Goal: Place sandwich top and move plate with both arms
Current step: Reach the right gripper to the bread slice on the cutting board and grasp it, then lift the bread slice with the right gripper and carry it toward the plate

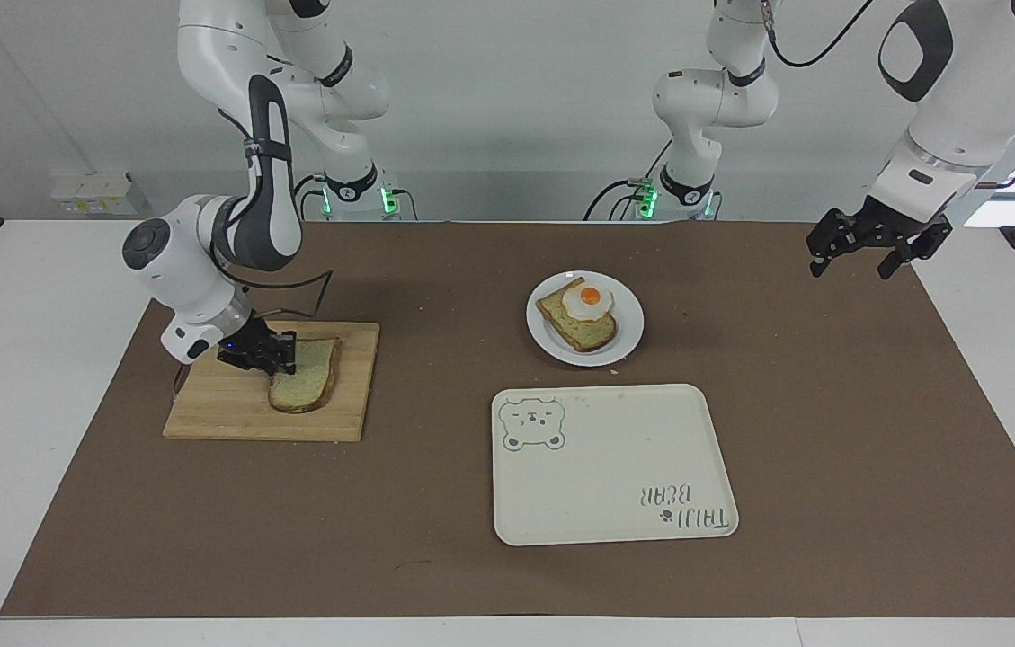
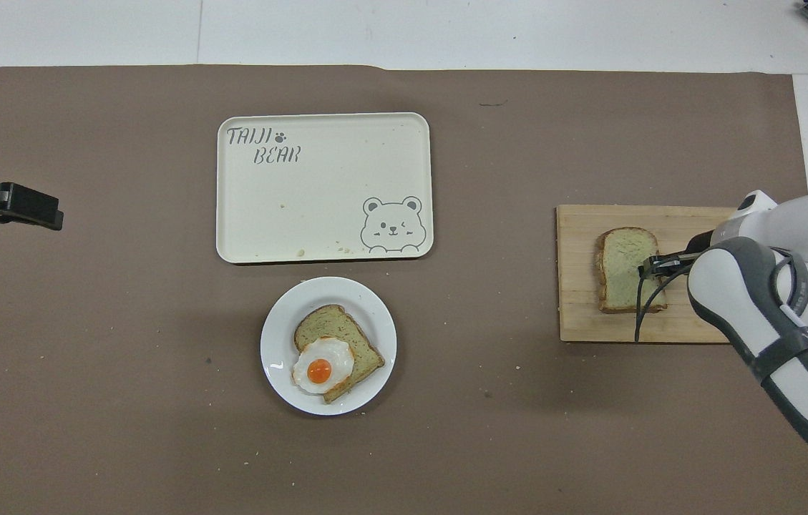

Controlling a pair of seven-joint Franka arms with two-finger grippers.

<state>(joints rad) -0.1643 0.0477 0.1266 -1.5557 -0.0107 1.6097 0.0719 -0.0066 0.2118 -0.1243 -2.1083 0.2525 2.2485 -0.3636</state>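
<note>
The sandwich top (image 1: 309,379) is a plain bread slice lying flat on a wooden board (image 1: 219,409) toward the right arm's end of the table; it also shows in the overhead view (image 2: 618,275). My right gripper (image 1: 266,352) is above the slice's edge, its fingers closing in the air. The small white plate (image 1: 628,340) holds a bread slice with a fried egg (image 1: 586,310) near the table's middle (image 2: 278,357). My left gripper (image 1: 856,256) waits open and empty above the mat at the left arm's end (image 2: 46,212).
A cream rectangular tray with a bear drawing (image 1: 615,467) lies beside the plate, farther from the robots (image 2: 325,186). Brown mat (image 1: 831,404) covers the table. Crumbs are scattered around the plate.
</note>
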